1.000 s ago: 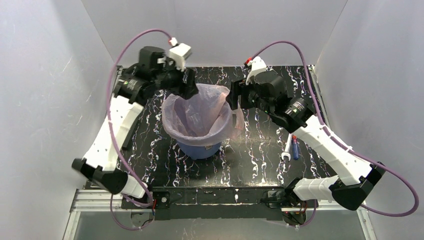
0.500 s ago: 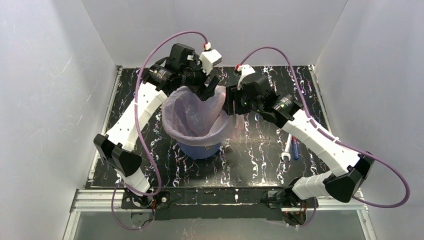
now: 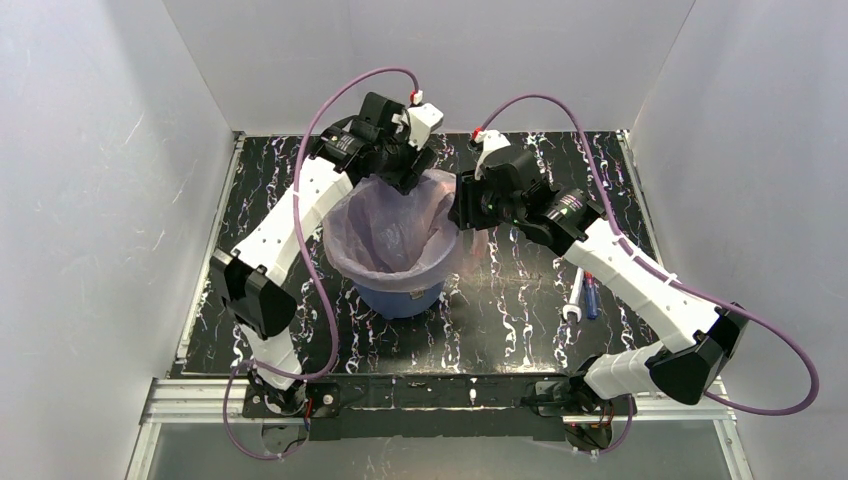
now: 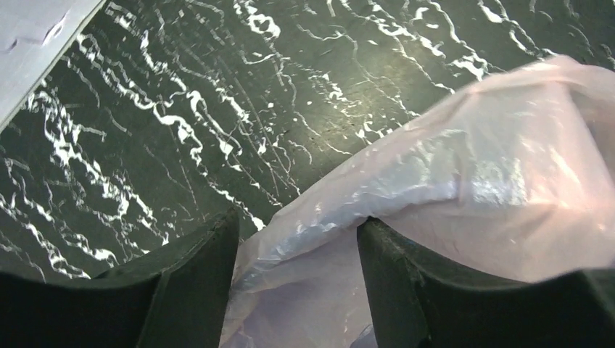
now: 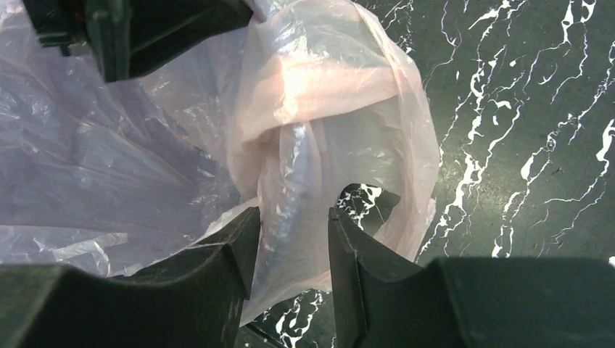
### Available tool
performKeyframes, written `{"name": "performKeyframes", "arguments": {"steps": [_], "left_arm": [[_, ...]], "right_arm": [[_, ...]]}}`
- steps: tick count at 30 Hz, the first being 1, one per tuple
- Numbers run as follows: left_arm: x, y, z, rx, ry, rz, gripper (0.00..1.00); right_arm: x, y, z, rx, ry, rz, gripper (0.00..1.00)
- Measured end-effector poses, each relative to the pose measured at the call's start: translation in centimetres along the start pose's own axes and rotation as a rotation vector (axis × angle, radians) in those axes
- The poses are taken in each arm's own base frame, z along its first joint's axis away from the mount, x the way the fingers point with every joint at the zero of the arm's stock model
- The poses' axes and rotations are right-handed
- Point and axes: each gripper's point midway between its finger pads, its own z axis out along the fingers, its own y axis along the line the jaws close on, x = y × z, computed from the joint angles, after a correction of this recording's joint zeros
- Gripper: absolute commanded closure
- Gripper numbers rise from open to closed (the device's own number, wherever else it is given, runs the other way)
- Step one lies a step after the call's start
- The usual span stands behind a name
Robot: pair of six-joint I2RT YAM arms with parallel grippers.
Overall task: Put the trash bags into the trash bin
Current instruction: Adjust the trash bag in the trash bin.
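Fingers of the left gripper point(image 4: 297, 232) stand apart astride the pale-pink trash bag point(image 3: 392, 235) at the 12 o'clock rim of the blue bucket point(image 3: 400, 298). Those of the right gripper point(image 5: 294, 217) sit narrowly apart round a twisted fold at 2 o'clock; I cannot tell if they pinch it. The bag lines the bucket, so the step is judged to be seating its mouth over the rim, and the next move calls for firm nips and outward pulls.

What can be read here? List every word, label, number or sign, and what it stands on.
No text can be read in any view.
Bin: a small label shows on the side in view, too small to read.
Bag: plain film, no print.
Pens: any print is too small to read.
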Motion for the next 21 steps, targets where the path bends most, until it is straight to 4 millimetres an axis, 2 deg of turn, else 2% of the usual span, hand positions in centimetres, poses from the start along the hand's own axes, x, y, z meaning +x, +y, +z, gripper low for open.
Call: {"name": "performKeyframes", "arguments": {"steps": [3,6,11,15,18,21], "left_arm": [[0.5,1.1,0.5,-0.047,0.018,-0.041,0.50],[0.9,2.0,0.2,-0.085,0.021,-0.083,0.51],[2.0,3.0,-0.2,-0.135,0.036,-0.140,0.61],[2.7,3.4,-0.8,-0.172,0.046,-0.180,0.61],[3.1,3.6,-1.0,-0.184,0.051,-0.204,0.61],[3.2,3.4,-1.0,-0.179,0.049,-0.219,0.59]], "right_arm": [[0.1,0.1,0.0,-0.003,0.002,0.004,0.55],[0.3,-0.1,0.1,0.001,0.007,0.005,0.58],[1.0,-0.5,0.1,0.019,0.027,0.011,0.59],[1.1,-1.1,-0.3,0.047,0.025,0.015,0.59],[1.0,-1.2,-0.8,0.053,0.016,0.022,0.40],[0.7,-1.0,-1.3,0.043,0.007,0.022,0.32]]}}
